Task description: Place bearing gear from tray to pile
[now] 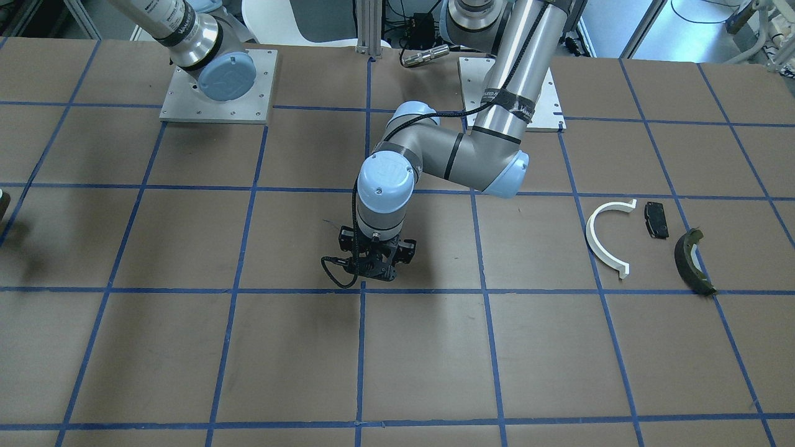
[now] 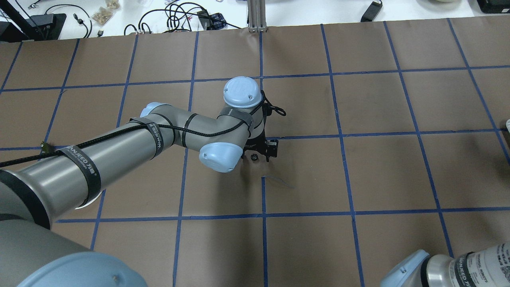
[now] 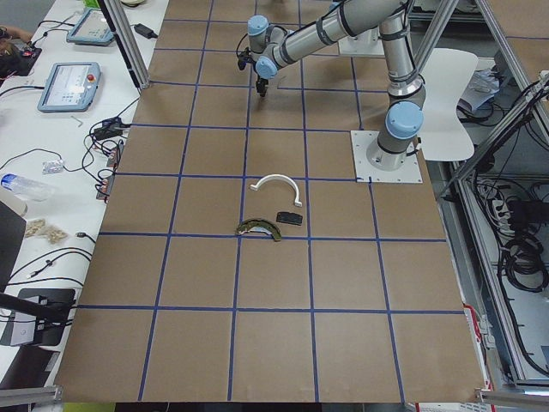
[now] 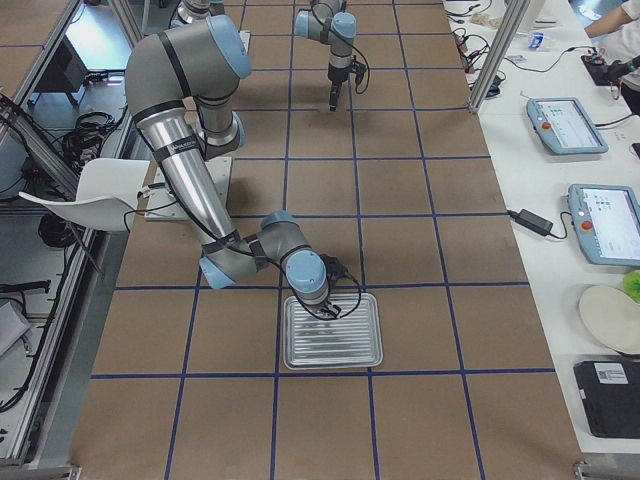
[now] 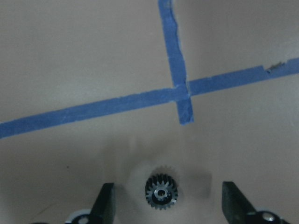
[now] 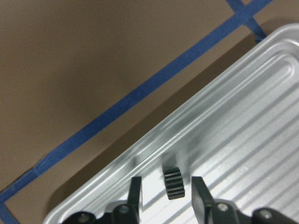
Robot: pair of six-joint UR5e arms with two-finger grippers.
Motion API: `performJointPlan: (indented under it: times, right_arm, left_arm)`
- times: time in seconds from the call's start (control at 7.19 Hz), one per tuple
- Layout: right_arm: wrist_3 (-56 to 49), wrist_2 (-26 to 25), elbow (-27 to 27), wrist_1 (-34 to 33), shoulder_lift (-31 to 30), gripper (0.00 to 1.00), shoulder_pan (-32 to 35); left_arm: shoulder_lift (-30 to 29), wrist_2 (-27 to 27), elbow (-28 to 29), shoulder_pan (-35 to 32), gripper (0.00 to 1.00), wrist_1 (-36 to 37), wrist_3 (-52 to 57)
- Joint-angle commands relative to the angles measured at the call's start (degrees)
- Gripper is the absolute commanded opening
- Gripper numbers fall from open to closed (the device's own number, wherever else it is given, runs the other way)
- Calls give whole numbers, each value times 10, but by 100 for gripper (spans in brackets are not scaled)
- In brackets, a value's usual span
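- Bearing gear [image 6: 173,183] stands on edge in ribbed tray [image 6: 243,93], near its corner, between right gripper [image 6: 166,182] jaws; jaws spread, not touching it.
- Second gear [image 5: 161,193] lies flat on surface [image 5: 70,56] by a tape cross, between left gripper [image 5: 168,189] jaws, also spread.
- Pile well apart from both: white half-ring [image 1: 590,236], black pad [image 1: 656,220], olive shoe [image 1: 683,261].

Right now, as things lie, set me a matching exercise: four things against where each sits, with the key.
Things: 1 gear between the left gripper's fingers; 2 gear between the right gripper's fingers; 3 black pad; 4 white half-ring.
Places: A in the ribbed metal tray; B between half-ring and olive curved shoe; C flat on the table paper by a tape crossing; D nearest the left gripper of the three loose parts.
Pairs: 1-C; 2-A; 3-B; 4-D.
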Motion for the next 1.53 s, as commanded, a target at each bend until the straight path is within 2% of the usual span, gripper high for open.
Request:
performJointPlan:
  times: [0.0,0.14,0.28,0.42,0.56,0.83,0.97,1.11,1.25,1.39]
  right_arm:
    - [10,-1,0,-8,4,34,1]
    - [11,-2,0,-21,9,25,1]
    - [23,-3,0,-21,11,13,1]
    - [39,-4,-2,-18,9,5,1]
    - [44,-9,-2,-17,5,4,1]
    - [74,-9,0,-7,-32,4,12]
    - [113,-7,6,21,-76,4,44]
    - [197,-7,19,65,-124,4,89]
    - [300,-7,51,83,-176,4,160]
    - [425,-10,100,77,-211,4,245]
  left_arm:
    - [0,-1,0,1,31,0,1]
    - [0,-1,0,2,6,-1,1]
    - [0,1,0,1,0,-1,2]
    - [2,3,1,2,0,-1,2]
    - [12,4,7,7,0,-10,2]
    - [41,4,21,67,0,-62,23]
    - [63,11,47,104,0,-124,36]
    - [81,35,92,147,0,-200,57]
    - [93,56,149,209,0,-293,99]
    - [102,75,177,263,0,-339,135]
